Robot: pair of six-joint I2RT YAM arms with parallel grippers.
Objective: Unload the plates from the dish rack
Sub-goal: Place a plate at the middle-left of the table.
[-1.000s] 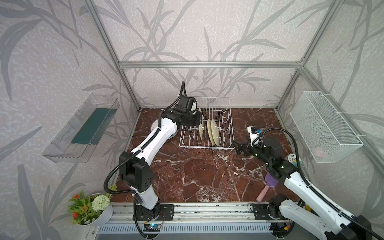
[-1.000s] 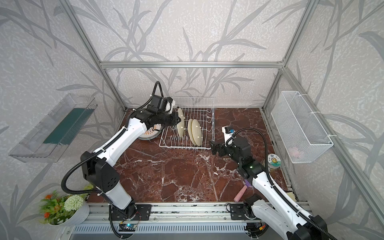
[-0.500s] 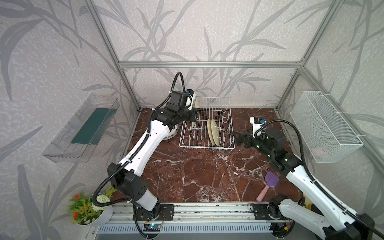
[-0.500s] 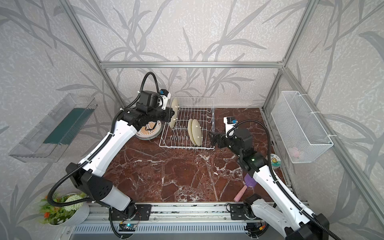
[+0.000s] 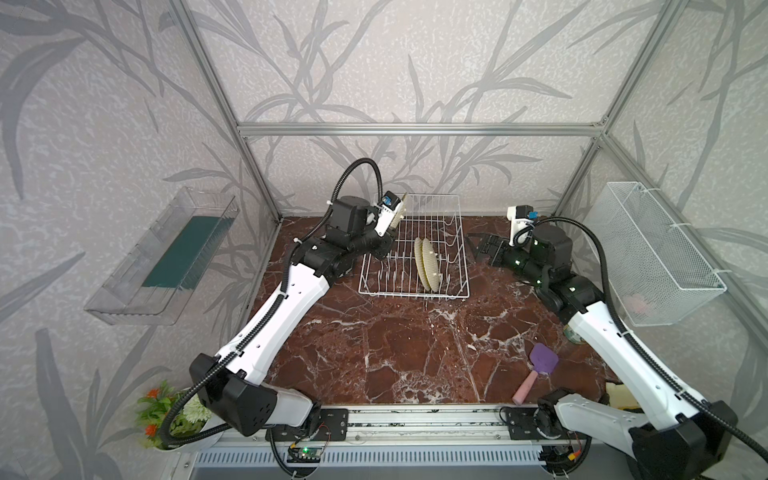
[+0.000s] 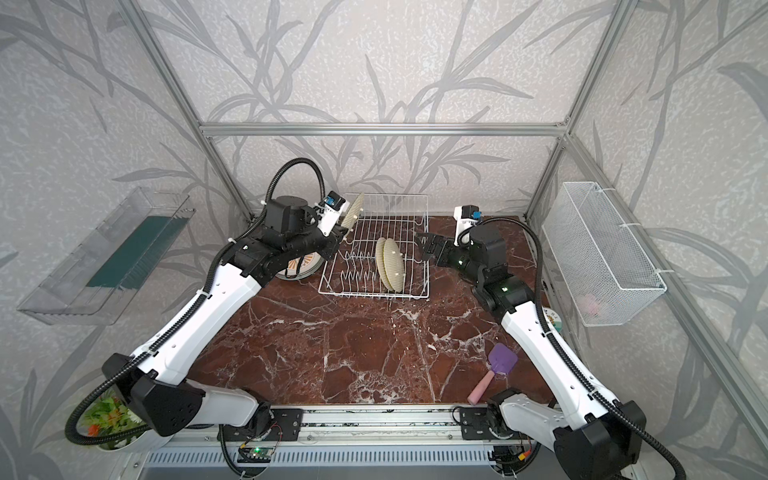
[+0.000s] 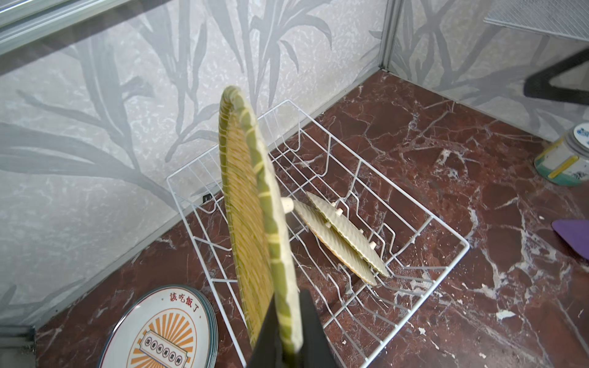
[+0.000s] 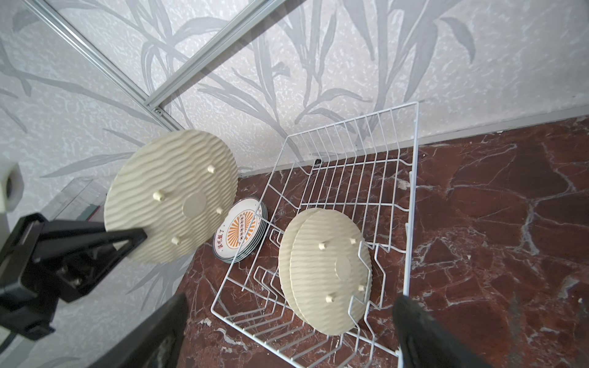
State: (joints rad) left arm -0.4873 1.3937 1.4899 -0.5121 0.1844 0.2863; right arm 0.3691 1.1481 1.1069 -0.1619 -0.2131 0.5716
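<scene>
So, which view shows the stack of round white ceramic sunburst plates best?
Left wrist view: the white sunburst plate stack lies close, lettering readable. Right wrist shows it smaller and farther; a top view shows only an edge under the left arm.

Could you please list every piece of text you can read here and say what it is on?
"該吃飯了": upper face of the top sunburst plate.
Banner characters on that plate: too small to read.
Jar label: blurred, unreadable.
Yellow woven plate in left claw: none visible.
</scene>
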